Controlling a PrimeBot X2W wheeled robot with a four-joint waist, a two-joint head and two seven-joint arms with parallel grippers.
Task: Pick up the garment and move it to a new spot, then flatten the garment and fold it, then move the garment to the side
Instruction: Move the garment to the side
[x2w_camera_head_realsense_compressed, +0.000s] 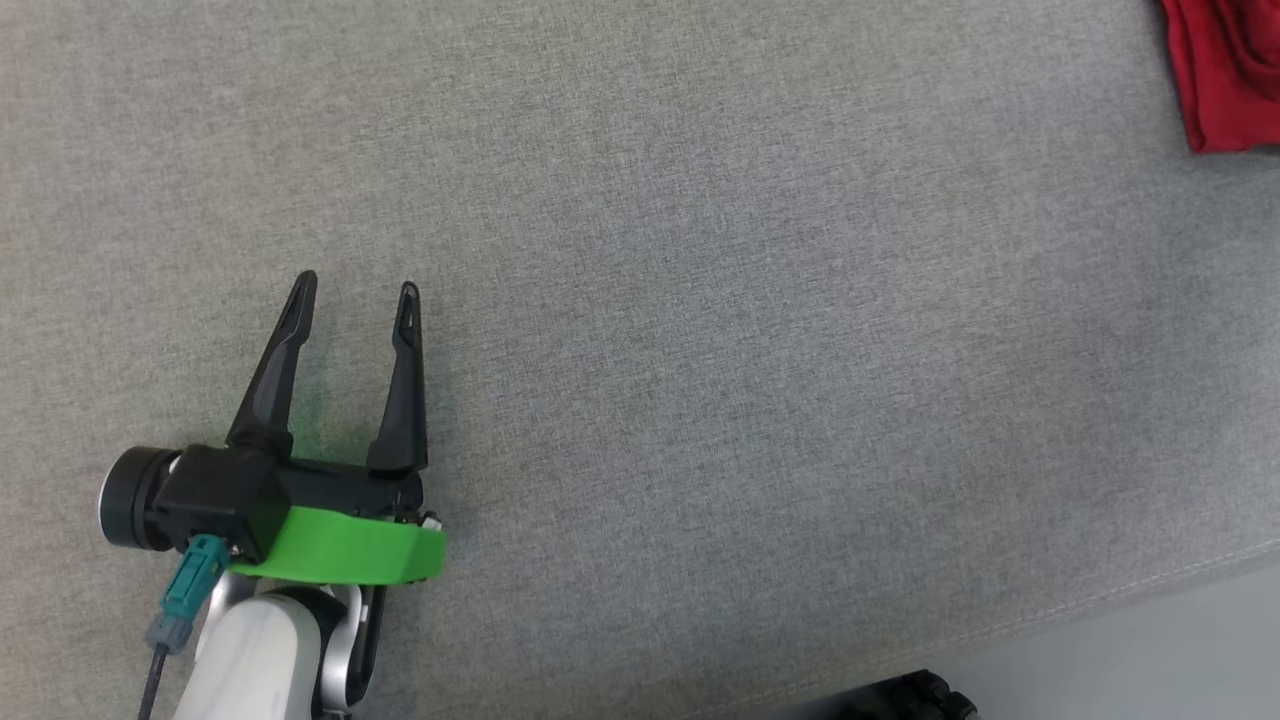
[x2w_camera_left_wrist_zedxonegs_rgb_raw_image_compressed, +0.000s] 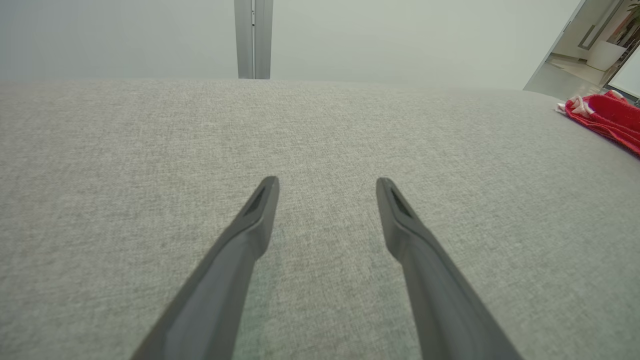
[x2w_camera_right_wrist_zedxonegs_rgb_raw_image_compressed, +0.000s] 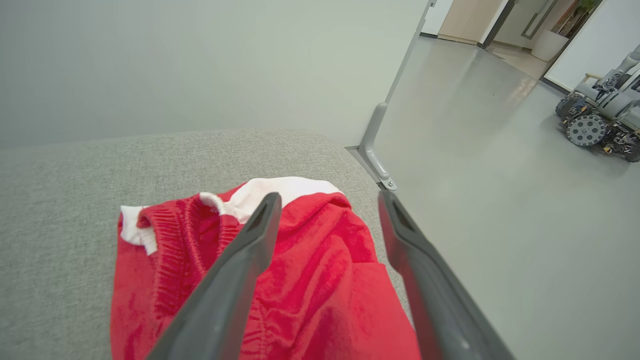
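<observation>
The garment (x2w_camera_head_realsense_compressed: 1225, 70) is cut by the head view's top and right edges. In the right wrist view it runs off the bottom, partly behind a finger (x2w_camera_right_wrist_zedxonegs_rgb_raw_image_compressed: 235, 280) of the right gripper (x2w_camera_right_wrist_zedxonegs_rgb_raw_image_compressed: 328, 197). A dark thing (x2w_camera_head_realsense_compressed: 910, 697) at the head view's bottom edge is cut too short to identify.
</observation>
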